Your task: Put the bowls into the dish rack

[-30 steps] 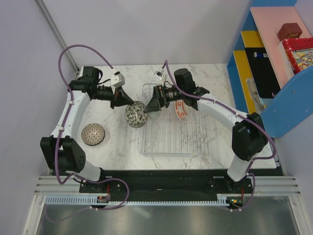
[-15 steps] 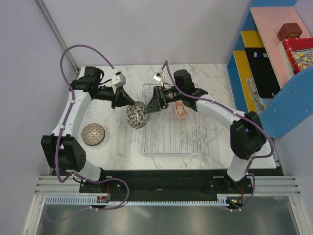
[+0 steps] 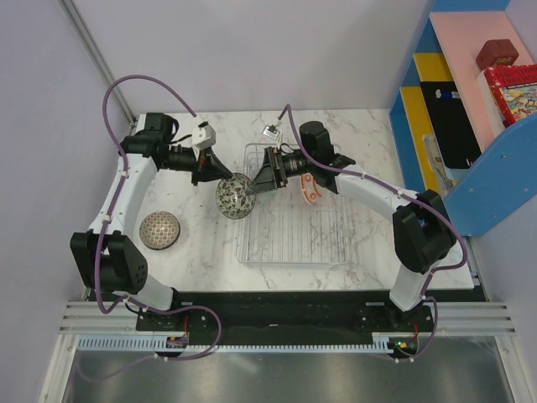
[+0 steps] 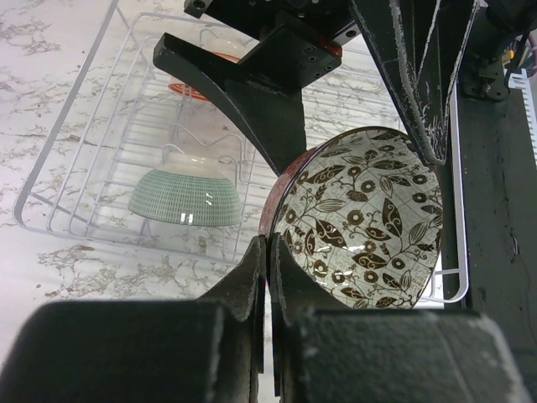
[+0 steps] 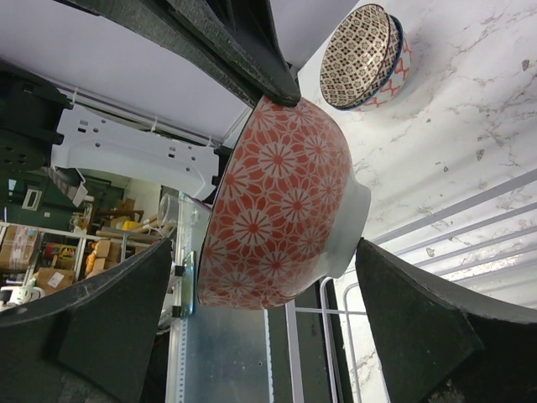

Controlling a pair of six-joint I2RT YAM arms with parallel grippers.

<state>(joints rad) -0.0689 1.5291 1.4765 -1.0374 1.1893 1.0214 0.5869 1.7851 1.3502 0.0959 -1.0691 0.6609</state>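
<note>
A bowl (image 3: 236, 196) with a brown leaf inside (image 4: 361, 222) and an orange-red flower outside (image 5: 277, 206) hangs tilted on edge over the dish rack's (image 3: 294, 239) left rim. My left gripper (image 3: 224, 178) is shut on its rim (image 4: 268, 245). My right gripper (image 3: 257, 180) is open, with one finger on each side of that bowl (image 5: 264, 252). In the dish rack (image 4: 126, 143), a pale green bowl (image 4: 185, 197) lies upside down. An orange-and-white bowl (image 3: 310, 188) stands on edge among the tines.
Another patterned bowl (image 3: 159, 229) sits on the marble table (image 3: 201, 252) left of the rack; in the right wrist view it looks like two stacked bowls (image 5: 362, 54). Blue shelving (image 3: 470, 126) stands at the right edge.
Both grippers and the held bowl have barely moved. The grip on the bowl is unchanged.
</note>
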